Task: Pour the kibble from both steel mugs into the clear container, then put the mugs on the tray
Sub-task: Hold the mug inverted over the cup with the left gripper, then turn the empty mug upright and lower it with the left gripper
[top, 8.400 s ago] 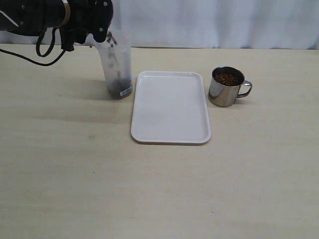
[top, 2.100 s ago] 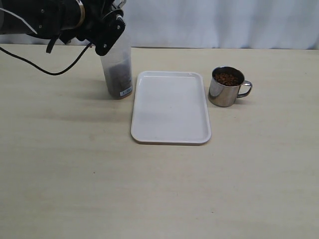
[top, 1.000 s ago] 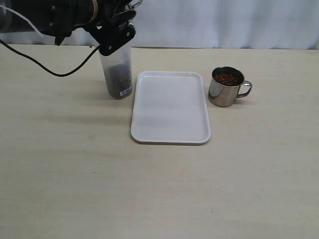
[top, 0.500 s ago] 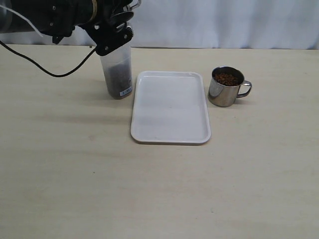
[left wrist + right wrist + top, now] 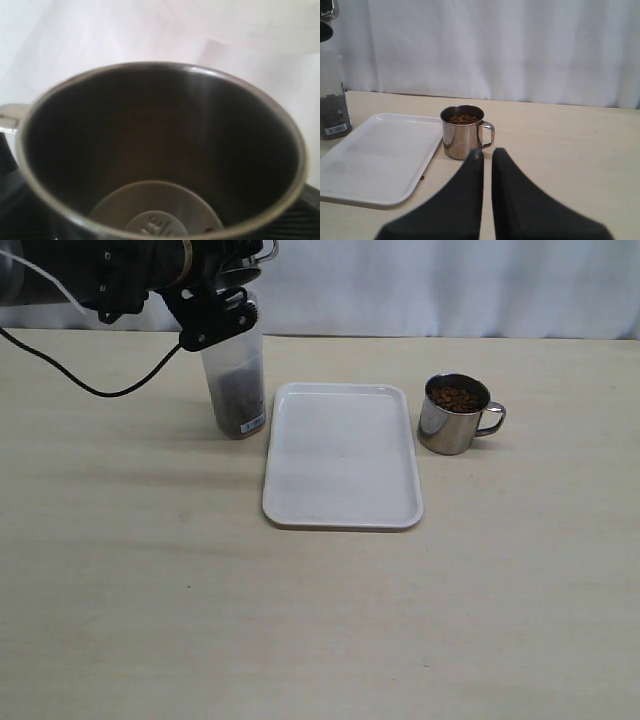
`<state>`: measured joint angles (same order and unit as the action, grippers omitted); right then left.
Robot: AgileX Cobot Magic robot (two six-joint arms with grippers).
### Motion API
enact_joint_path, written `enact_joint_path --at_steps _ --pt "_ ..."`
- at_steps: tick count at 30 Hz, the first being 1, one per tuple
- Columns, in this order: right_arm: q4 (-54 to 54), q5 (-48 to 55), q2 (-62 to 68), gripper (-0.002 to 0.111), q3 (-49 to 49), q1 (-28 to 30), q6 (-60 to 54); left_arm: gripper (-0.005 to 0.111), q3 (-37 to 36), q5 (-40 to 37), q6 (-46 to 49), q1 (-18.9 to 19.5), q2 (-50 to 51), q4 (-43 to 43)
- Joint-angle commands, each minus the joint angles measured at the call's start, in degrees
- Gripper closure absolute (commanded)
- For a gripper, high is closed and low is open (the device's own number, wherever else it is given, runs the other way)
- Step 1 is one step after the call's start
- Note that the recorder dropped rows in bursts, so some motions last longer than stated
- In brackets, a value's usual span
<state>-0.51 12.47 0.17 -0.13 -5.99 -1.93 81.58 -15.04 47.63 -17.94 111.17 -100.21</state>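
High at the back left, my left gripper (image 5: 222, 302) is shut on a steel mug (image 5: 243, 262), holding it over the clear container (image 5: 236, 360). The left wrist view looks straight into this mug (image 5: 160, 150): it is bare inside except for one dark speck near the base. Dark kibble (image 5: 238, 402) fills the lower part of the container. The second steel mug (image 5: 455, 416) stands right of the white tray (image 5: 343, 455), full of kibble (image 5: 455, 397). My right gripper (image 5: 486, 152) is shut and holds nothing, hovering short of that mug (image 5: 462, 131); the exterior view does not show it.
A black cable (image 5: 90, 380) hangs from the left arm over the back left of the table. One stray pellet (image 5: 422, 177) lies on the table beside the tray's (image 5: 380, 160) edge. A white curtain (image 5: 450, 285) closes the back.
The left gripper has shifted slightly left and turned with the mug above the container. The right gripper, tray and full mug have not moved.
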Motion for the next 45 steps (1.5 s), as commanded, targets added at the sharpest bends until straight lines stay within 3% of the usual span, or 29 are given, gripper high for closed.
enact_joint_path --at_steps 1,7,16,24,36,41,45 --pt "-0.4 -0.4 -0.2 0.103 0.1 -0.2 -0.2 0.107 0.5 -0.6 -1.2 -0.1 -0.7 0.3" --pt "-0.4 -0.4 -0.2 0.103 0.1 -0.2 -0.2 0.107 0.5 -0.7 -3.7 -0.1 -0.7 4.6" --pt "-0.4 -0.4 -0.2 0.103 0.1 -0.2 -0.2 0.107 0.5 2.0 -7.6 2.8 -1.1 25.7" --pt "-0.4 -0.4 -0.2 0.103 0.1 -0.2 -0.2 0.107 0.5 6.4 -7.5 9.8 -4.1 46.7" --pt "-0.4 -0.4 -0.2 0.103 0.1 -0.2 -0.2 0.107 0.2 3.9 -7.2 19.4 -6.5 79.0" --pt "-0.4 -0.4 -0.2 0.103 0.1 -0.2 -0.2 0.107 -2.4 4.5 -5.9 22.0 -6.7 92.1" --pt "-0.4 -0.4 -0.2 0.103 0.1 -0.2 -0.2 0.107 -9.1 12.3 -5.7 23.3 -8.3 100.2"
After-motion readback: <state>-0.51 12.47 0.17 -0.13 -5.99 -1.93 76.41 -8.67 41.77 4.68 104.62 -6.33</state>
